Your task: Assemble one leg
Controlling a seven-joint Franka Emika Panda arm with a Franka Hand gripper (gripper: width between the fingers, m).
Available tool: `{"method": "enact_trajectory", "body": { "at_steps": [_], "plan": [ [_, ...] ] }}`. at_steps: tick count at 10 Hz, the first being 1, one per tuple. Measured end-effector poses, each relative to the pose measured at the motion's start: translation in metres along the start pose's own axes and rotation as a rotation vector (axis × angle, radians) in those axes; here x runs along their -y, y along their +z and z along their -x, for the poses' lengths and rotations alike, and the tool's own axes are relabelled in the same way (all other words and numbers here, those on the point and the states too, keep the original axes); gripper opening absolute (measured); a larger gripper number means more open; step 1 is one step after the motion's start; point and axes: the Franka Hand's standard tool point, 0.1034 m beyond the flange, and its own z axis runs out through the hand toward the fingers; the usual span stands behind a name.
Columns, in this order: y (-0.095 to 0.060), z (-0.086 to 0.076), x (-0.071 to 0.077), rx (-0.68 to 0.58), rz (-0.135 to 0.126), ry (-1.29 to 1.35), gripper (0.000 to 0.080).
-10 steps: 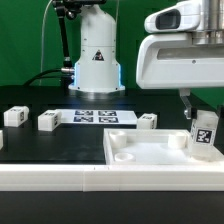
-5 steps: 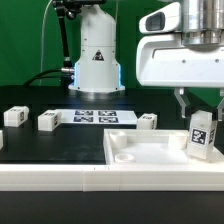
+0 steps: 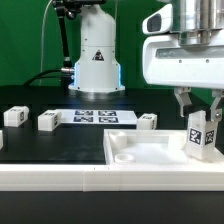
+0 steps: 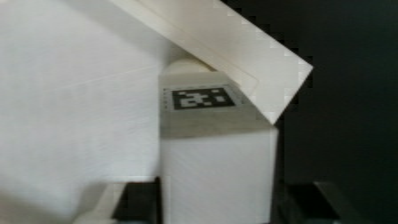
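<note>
Black tabletop (image 3: pixel 40 150) is carrying a white panel (image 3: pixel 140 158). The gripper (image 3: pixel 200 115) is open around the leg (image 3: pixel 201 137), which stands upright at the panel's corner on the exterior view's right. Screwing it further into that corner looks wise.

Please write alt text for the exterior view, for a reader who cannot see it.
The robot's two-finger gripper is open around a small white rectangular leg block with square tags standing upright on the large flat white rimmed panel, at the exterior view's right. Four similar white blocks and the marker board lie on the black table.
</note>
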Motion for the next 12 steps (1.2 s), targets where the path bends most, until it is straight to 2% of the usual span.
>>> {"method": "enact_trajectory", "body": {
  "at_steps": [1, 2, 3, 4, 6, 8, 12],
  "plan": [
    [0.000, 0.001, 0.000, 0.001, 0.000, -0.023, 0.0476],
    [0.001, 0.002, 0.000, 0.002, 0.000, -0.057, 0.0476],
    [0.001, 0.004, 0.001, 0.004, 0.002, -0.098, 0.0610],
    [0.002, 0.008, 0.001, 0.009, 0.008, -0.165, 0.0639],
    [0.007, 0.014, 0.001, 0.016, 0.017, -0.402, 0.0648],
    [0.012, 0.013, -0.002, 0.022, 0.022, -0.621, 0.0649],
    [0.012, 0.014, -0.001, 0.027, 0.025, -0.915, 0.0649]
  ]
}}
